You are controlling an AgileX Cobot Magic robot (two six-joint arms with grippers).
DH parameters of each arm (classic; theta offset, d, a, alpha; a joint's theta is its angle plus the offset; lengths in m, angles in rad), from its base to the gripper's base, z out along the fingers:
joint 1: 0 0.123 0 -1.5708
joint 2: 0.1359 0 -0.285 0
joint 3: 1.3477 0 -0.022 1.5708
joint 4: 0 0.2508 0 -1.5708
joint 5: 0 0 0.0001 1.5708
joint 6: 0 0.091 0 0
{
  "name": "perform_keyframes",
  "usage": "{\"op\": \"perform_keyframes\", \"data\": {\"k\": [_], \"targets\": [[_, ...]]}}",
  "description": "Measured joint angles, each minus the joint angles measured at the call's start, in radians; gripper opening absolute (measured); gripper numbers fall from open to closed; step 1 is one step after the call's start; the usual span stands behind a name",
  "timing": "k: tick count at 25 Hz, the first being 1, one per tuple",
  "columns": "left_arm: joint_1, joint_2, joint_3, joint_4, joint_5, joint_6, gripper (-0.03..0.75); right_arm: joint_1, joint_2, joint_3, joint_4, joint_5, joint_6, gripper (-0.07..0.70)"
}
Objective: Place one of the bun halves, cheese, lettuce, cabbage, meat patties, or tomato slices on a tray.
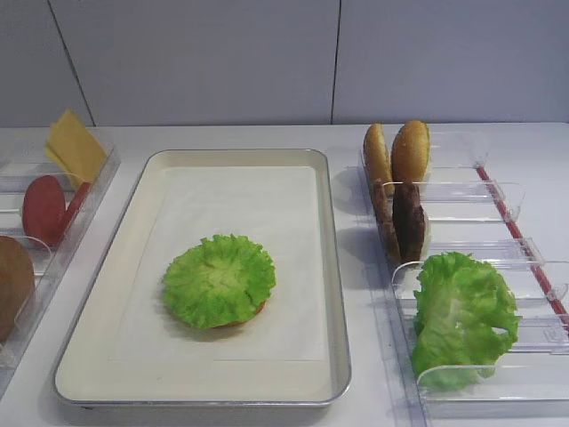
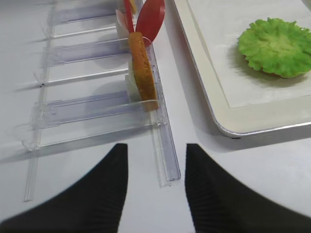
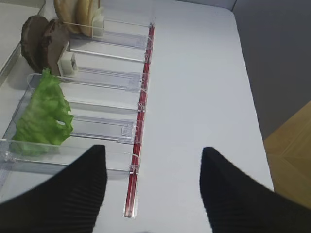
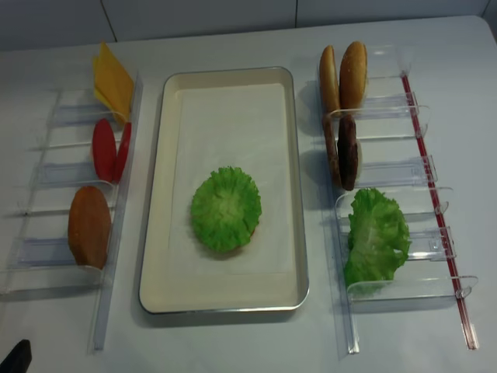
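On the tray [image 1: 331, 267], near the middle of its white liner, the lettuce [image 1: 219, 279] lies flat over something orange-brown that peeks out at its lower edge, probably a bun half. The right gripper [image 3: 153, 189] hovers above bare table beside the right-hand bins, jaws spread wide with nothing between them; the left gripper [image 2: 156, 187] hangs likewise parted and empty just short of the left bin. One placement looks finished and the arms appear between picks. A next layer would mean reaching to a bin: meat patties [image 1: 407, 221] and bun halves [image 1: 410, 151] stand on edge at right, tomato slices [image 1: 44, 210] and cheese [image 1: 73, 145] at left, and closing across a thin upright disc
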Motion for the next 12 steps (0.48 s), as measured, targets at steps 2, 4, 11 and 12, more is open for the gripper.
{"op": "perform_keyframes", "data": {"k": [2,4,11,12], "targets": [[0.0,0.0,0.0,0.0,0.0,0.0,0.293,-0.004,-0.007,0.0,0.0,-0.005,0.0,0.41],[0.0,0.0,0.0,0.0,0.0,0.0,0.293,-0.004,-0.007,0.0,0.0,-0.023,0.0,0.407],[0.0,0.0,0.0,0.0,0.0,0.0,0.293,-0.004,-0.007,0.011,0.0,-0.077,0.002,0.407],[0.0,0.0,0.0,0.0,0.0,0.0,0.293,-0.004,-0.009,0.025,0.002,-0.084,0.002,0.407]]}}
